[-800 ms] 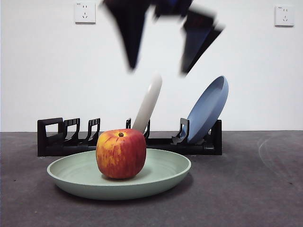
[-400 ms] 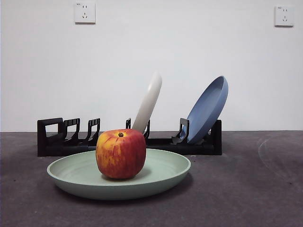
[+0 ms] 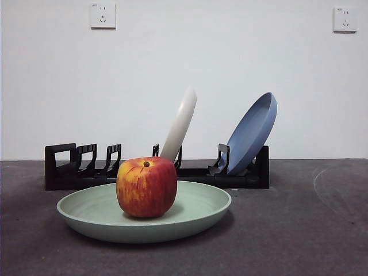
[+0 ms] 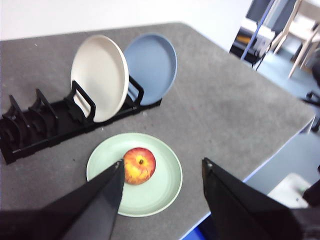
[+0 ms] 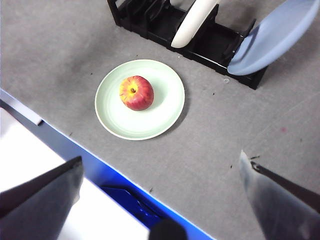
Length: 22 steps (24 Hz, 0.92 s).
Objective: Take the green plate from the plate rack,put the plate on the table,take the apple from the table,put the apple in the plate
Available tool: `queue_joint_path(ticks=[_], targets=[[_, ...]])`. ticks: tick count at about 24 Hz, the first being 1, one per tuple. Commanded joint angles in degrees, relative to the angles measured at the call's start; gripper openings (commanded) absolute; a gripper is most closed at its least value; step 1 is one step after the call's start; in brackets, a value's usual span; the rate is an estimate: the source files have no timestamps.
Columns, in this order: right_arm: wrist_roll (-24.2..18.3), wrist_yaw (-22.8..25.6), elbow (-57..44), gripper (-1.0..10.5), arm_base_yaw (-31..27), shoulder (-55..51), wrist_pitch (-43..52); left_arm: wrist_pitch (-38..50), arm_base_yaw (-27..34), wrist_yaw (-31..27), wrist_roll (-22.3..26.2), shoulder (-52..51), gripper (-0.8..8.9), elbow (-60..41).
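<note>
— Since you have all three views up, start with the biggest thing: what carries everything?

— That is the table (image 3: 299, 230), dark grey and rough. On it, toward the back wall, runs the plate rack (image 3: 75, 169), long, low and black, with its loop handle at one end.

— What stands in the rack?

— A cream-white plate (image 3: 181, 123) leans upright in a middle slot, and a blue plate (image 3: 253, 135) tilts in the slot at the end away from the handle. The slots beside the handle hold nothing.

— And the green plate?

— The green plate (image 3: 195, 215) lies flat on the table just in front of the rack, apart from it. The right wrist view shows it near the table's front edge.

— Where is the apple?

— The apple (image 3: 146, 187) sits inside the green plate, a little off centre, stem dimple up, red with yellow streaks.

— The arms?

— Neither shows in the front view. The left gripper (image 4: 162, 172) hangs high above the table with its two black jaws half open and nothing between them; the plate and apple lie below, in line with the gap. The right gripper (image 5: 160, 165) is also raised well above the table's front edge, jaws far apart, holding nothing.

— Anything smaller?

— Two wall sockets (image 3: 103, 15) on the white wall behind.
</note>
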Motion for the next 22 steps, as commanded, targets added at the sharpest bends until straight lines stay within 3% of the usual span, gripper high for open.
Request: queue_joint_path(ticks=[1, 2, 3, 4, 13, 15, 19, 22], targets=[[1.7, 0.0, -2.5, 2.6, 0.2, -2.1, -1.3, 1.0, -0.6, 0.0, 0.7, 2.2, 2.44, -0.3], [1.6, 0.0, -3.2, 0.9, 0.2, -2.8, -1.3, 1.0, -0.7, 0.0, 0.7, 2.9, 2.03, -0.3], [1.4, 0.0, -4.0, -0.3, 0.2, -3.4, -1.3, 1.0, -0.9, 0.0, 0.7, 3.6, 0.76, -0.3], [1.3, 0.2, -4.7, -0.1, 0.2, -3.8, -1.3, 1.1, -1.1, -0.1, 0.7, 4.3, -0.3, -0.3], [1.5, 0.2, -6.4, -0.2, 0.2, -4.7, -1.3, 1.6, -1.4, -0.1, 0.7, 7.2, -0.08, -0.3], [1.3, 2.1, -6.4, -0.2, 0.2, -4.7, -1.3, 1.7, -1.4, -0.1, 0.7, 7.2, -0.08, -0.3], [6.5, 8.5, -6.3, -0.2, 0.2, -4.7, -1.3, 1.6, -1.4, -0.1, 0.3, 7.4, -0.03, -0.2], [9.2, 10.4, -6.2, -0.2, 0.2, -4.5, -1.2, 1.6, -1.4, -0.1, 0.3, 7.4, -0.03, -0.2]])
